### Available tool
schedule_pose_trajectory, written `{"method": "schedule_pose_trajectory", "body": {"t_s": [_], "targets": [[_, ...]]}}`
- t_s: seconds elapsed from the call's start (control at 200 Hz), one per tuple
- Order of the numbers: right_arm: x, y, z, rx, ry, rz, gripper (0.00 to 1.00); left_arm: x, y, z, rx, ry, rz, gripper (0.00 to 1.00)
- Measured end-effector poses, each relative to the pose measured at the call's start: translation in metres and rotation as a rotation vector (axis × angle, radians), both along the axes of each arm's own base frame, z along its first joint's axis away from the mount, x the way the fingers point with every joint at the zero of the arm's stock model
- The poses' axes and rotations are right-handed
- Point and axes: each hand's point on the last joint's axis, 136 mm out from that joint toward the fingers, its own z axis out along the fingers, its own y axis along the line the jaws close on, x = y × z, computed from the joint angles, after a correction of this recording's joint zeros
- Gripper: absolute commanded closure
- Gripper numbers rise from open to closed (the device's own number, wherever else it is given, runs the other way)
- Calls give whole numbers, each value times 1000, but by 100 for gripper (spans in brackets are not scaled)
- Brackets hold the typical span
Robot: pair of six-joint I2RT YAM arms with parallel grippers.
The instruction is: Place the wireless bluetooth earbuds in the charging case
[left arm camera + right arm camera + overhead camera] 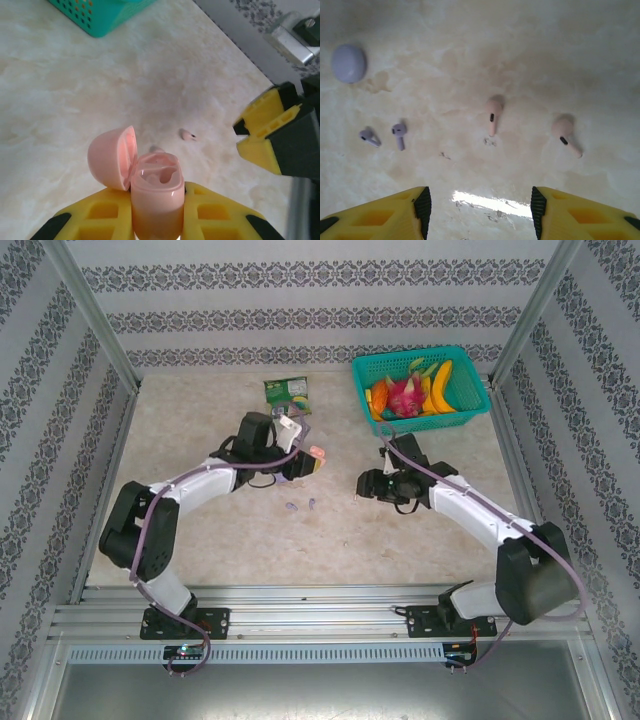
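The left gripper point(157, 212) pinches the open pale-pink plastic charging case point(156, 175). The right gripper point(480, 200), spread, hovers over two pale-pink plastic earbuds point(493, 114) on the tabletop point(520, 50). Centre on one stem before closing.

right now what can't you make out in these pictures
- Left wrist view: the pink case runs off the bottom edge, hiding its base in the left gripper.
- Left wrist view: one pink earbud sits mostly behind the case.
- Top view: the lavender earbuds are too small to tell their orientation.
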Motion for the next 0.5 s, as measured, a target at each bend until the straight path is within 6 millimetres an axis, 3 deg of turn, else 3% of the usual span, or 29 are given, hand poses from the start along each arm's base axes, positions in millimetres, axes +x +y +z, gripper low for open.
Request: {"method": "schedule_pose_trajectory", "body": {"t_s": [0.16, 0.35, 0.5], "targets": [[-8, 5, -21, -59, 75, -31, 44, -7, -5, -5, 11, -154, 54, 100], [0, 17, -27, -123, 105, -40, 46, -4, -7, 21, -56, -362, 121, 100], [13, 21, -30, -164, 112, -54, 47, -8, -1, 29, -91, -480, 157, 100]]}}
